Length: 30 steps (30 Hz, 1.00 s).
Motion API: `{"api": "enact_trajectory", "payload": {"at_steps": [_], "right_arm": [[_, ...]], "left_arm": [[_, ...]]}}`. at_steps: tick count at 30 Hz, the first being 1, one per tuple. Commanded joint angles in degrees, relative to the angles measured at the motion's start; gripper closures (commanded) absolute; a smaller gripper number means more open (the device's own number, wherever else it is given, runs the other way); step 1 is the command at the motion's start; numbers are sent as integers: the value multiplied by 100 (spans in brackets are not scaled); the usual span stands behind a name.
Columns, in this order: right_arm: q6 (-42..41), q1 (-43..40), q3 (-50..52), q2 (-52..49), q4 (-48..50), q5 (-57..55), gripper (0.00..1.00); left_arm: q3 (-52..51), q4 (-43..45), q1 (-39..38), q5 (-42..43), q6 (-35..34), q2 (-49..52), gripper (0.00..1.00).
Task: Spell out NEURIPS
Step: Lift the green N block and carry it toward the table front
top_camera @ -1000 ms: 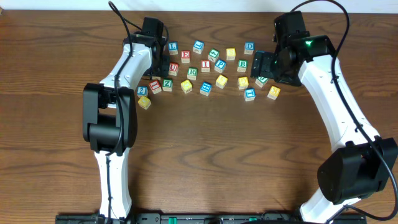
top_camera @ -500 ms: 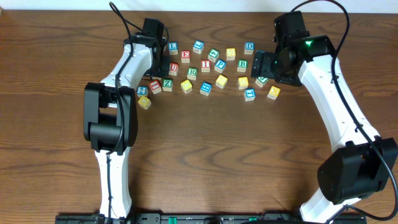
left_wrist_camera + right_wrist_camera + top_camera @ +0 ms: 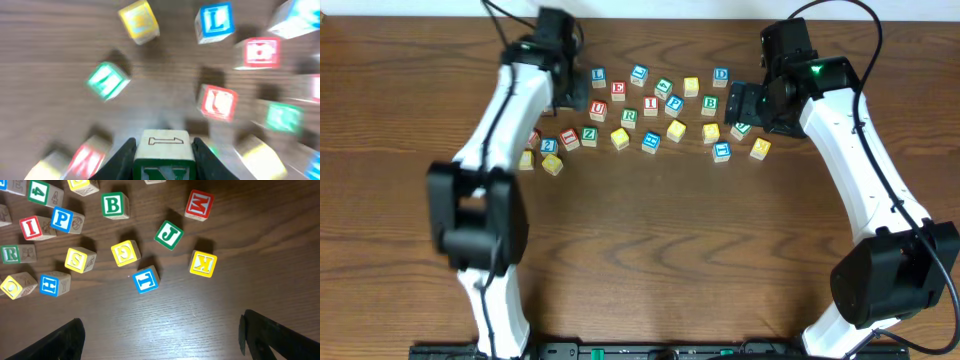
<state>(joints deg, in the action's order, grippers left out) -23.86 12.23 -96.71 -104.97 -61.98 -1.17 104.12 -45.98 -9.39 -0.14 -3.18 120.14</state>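
Plainly the left gripper [image 3: 163, 159] has the green N cube [image 3: 163, 145] clamped between its two dark fingers, one flat against each side face. The cube looks lifted clear of the table [image 3: 650, 250]. It hangs near the blue L cube [image 3: 598, 75], on the side away from most of the scatter. The wrist view is blurred, so I can't tell how high it sits.

The other letters lie on the wood:
- The red E [image 3: 618, 90] is just beside the L.
- The red U [image 3: 598, 108] is near the L.
- The green R [image 3: 629, 116], red I [image 3: 650, 105] and blue P [image 3: 673, 103] lie a little further from it.
- The yellow S [image 3: 676, 130] is beyond those.

The right gripper [image 3: 165, 345] hovers well apart from the L, over the far end of the scatter. Its fingers are spread wide with nothing between them.

To my eye a block like this is light and quite rigid, so a firm squeeze should not hurt it. The painted faces look smooth, though, and a pinch set off-centre or on a corner could let it twist or slide out. Two opposite flat faces, taken about the middle as they are now, seems the right hold. It also leaves the letter readable and the underside free to land flat.
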Motion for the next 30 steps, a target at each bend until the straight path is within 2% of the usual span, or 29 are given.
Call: {"api": "enact_trajectory", "payload": {"at_steps": [1, 8, 12, 19, 21, 30], "right_arm": [[37, -15, -105, -15, -17, -153, 4], [37, -15, -105, -15, -15, -155, 4], [37, -15, -105, -15, -9, -195, 4], [37, -15, -105, -15, -13, -192, 4], [37, -15, -105, -15, -22, -192, 4], [35, -13, -105, -15, -44, -190, 4]], "left_arm": [[118, -581, -85, 20, -616, -1036, 86], [81, -2118, -647, 271, -859, -1427, 86], [-407, -2291, -957, 269, -1106, -1405, 86], [-1906, -1084, -1172, 444, -1283, -1405, 86], [-2459, -428, -1169, 531, -1276, -1405, 86], [-3381, 656, -1169, 531, -885, -1329, 85]]}}
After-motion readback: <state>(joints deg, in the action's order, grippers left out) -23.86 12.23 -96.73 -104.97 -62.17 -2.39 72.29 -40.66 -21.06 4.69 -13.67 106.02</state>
